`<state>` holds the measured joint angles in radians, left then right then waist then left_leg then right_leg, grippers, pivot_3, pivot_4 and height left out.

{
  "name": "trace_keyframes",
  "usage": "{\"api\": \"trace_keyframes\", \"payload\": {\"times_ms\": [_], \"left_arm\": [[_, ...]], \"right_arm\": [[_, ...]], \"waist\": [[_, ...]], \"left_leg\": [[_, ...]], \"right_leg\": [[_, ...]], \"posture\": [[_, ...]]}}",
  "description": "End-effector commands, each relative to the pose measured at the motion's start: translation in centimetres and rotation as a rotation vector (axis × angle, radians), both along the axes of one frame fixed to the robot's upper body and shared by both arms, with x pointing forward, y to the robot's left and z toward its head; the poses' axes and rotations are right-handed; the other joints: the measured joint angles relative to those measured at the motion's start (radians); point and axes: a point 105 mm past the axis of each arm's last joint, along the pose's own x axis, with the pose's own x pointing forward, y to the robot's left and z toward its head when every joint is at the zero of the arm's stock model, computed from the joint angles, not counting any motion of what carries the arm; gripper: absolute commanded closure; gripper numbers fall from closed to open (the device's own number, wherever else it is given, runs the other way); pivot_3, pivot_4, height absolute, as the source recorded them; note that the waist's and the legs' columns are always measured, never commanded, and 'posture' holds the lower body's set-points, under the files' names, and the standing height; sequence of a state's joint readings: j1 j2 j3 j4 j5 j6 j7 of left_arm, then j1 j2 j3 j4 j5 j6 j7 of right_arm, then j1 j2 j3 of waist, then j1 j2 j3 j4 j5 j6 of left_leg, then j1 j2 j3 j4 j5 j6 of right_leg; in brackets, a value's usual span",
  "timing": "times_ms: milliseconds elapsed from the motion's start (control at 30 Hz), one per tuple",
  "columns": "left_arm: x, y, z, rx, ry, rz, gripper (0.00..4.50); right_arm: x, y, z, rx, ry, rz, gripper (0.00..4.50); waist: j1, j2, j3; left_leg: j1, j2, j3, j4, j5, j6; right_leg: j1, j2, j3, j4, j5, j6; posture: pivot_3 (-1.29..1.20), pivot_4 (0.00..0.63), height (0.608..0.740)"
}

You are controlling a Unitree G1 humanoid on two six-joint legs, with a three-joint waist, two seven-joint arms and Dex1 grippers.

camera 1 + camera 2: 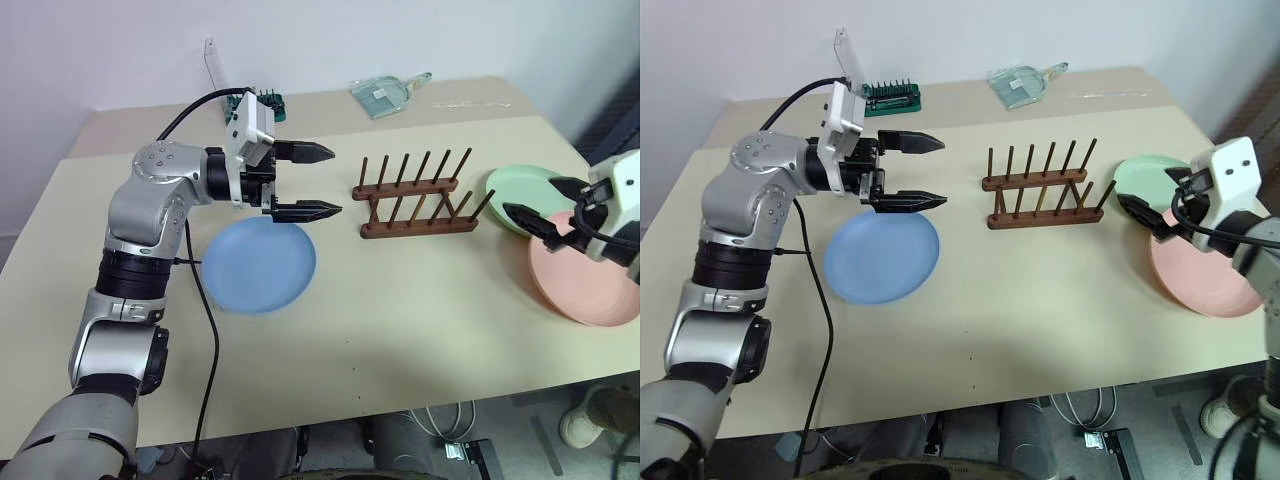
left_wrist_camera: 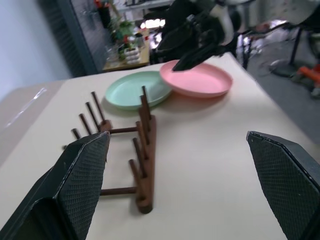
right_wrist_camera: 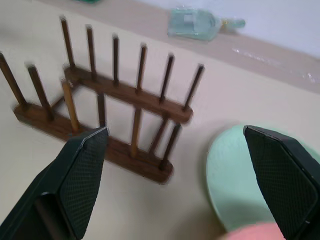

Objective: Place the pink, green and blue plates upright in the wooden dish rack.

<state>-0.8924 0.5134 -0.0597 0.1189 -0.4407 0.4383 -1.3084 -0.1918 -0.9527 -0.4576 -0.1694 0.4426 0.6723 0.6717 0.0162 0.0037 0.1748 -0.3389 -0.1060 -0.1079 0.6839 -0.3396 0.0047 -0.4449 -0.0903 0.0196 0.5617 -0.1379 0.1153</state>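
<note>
While the wooden dish rack (image 1: 415, 195) stands empty mid-table, the blue plate (image 1: 259, 264) lies flat to its left, with the green plate (image 1: 522, 187) and pink plate (image 1: 585, 283) overlapping on its right. The left gripper (image 1: 318, 181) hovers level above the blue plate, fingers wide apart, holding nothing. From the left wrist, the right gripper (image 2: 200, 47) hangs above the pink plate, also open and empty. The table (image 1: 400, 330) is beige.

- Beige table (image 1: 420, 320), bearing all below.
- Blue plate (image 1: 259, 264), flat, just under the left gripper (image 1: 322, 181).
- Wooden dish rack (image 1: 415, 196), between both grippers, empty.
- Green plate (image 1: 520, 185) and pink plate (image 1: 585, 285), overlapping, beneath the right gripper (image 1: 540, 205).
- Green bit holder (image 1: 891, 95) and clear dustpan (image 1: 385, 93), beyond the grippers, at the far edge.
</note>
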Motion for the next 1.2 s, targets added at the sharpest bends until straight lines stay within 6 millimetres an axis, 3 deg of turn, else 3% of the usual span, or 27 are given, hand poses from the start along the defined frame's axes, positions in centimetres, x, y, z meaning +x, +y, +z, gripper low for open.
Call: {"api": "trace_keyframes", "payload": {"times_ms": [33, 167, 367, 667, 800, 900, 1133, 1200], "left_arm": [[-1.1, 0.4, 1.8, -0.043, -0.042, -0.062, 0.00], [-1.5, 0.7, 2.3, -0.094, -0.007, -0.104, 0.00], [-2.0, 0.3, 0.2, -0.013, 0.018, -0.146, 0.00], [-2.1, -0.6, -0.3, 0.016, 0.001, -0.147, 0.00], [-2.0, -0.5, -0.1, 0.012, 0.001, -0.135, 0.00], [-1.9, -0.5, -0.3, 0.022, 0.008, -0.121, 0.00], [-1.5, -0.4, -0.7, 0.033, 0.008, -0.085, 0.00], [-1.4, -0.6, -0.8, 0.040, 0.023, -0.083, 0.00]], "right_arm": [[-1.0, -1.4, 1.7, -0.068, -0.031, -0.032, 0.09], [-2.8, -1.1, -0.6, -0.064, 0.107, -0.008, 0.09], [-6.0, -1.2, -4.6, -0.065, 0.324, 0.004, 0.09], [-5.8, -3.8, -8.0, -0.105, 0.404, -0.134, 0.09], [-5.6, -3.7, -9.1, -0.095, 0.418, -0.132, 0.09], [-5.1, -3.8, -9.8, -0.122, 0.417, -0.146, 0.93], [-4.7, -3.5, -8.7, -0.180, 0.400, -0.117, 4.48], [-4.7, -3.9, -8.4, -0.262, 0.400, -0.126, 4.48]], "waist": [[-0.003, 0.000, 0.000], [-0.005, 0.000, 0.000], [-0.003, 0.000, 0.000], [-0.003, -0.001, 0.000], [-0.003, 0.000, 0.000], [-0.004, 0.000, 0.000], [-0.003, 0.000, 0.000], [-0.003, -0.001, 0.000]], "left_leg": [[0.000, 0.000, 0.000, 0.000, 0.000, 0.000], [0.001, 0.001, 0.000, 0.000, 0.000, 0.001], [0.001, 0.001, 0.001, 0.000, -0.001, 0.002], [0.001, 0.001, 0.001, 0.001, -0.001, 0.001], [0.001, 0.001, 0.001, 0.001, -0.001, 0.001], [0.001, 0.001, 0.001, 0.001, -0.001, 0.001], [0.001, 0.001, 0.001, 0.001, 0.000, 0.000], [0.001, 0.001, 0.001, 0.001, 0.000, 0.001]], "right_leg": [[0.000, 0.000, 0.000, 0.000, 0.000, 0.000], [0.000, 0.001, 0.000, 0.000, 0.000, 0.000], [0.001, 0.001, 0.001, 0.000, 0.000, 0.000], [0.001, 0.001, 0.001, -0.001, 0.000, 0.000], [0.001, 0.001, 0.001, -0.001, 0.000, 0.000], [0.001, 0.001, 0.001, -0.001, 0.000, 0.000], [0.001, 0.001, 0.001, -0.001, 0.000, 0.000], [0.001, 0.001, 0.001, -0.001, 0.000, 0.000]], "posture": [[0.00, 0.150, 0.740], [0.00, 0.150, 0.740], [0.00, 0.150, 0.740], [0.00, 0.150, 0.740], [0.00, 0.150, 0.740], [0.00, 0.150, 0.740], [0.00, 0.150, 0.740], [0.00, 0.150, 0.740]]}}
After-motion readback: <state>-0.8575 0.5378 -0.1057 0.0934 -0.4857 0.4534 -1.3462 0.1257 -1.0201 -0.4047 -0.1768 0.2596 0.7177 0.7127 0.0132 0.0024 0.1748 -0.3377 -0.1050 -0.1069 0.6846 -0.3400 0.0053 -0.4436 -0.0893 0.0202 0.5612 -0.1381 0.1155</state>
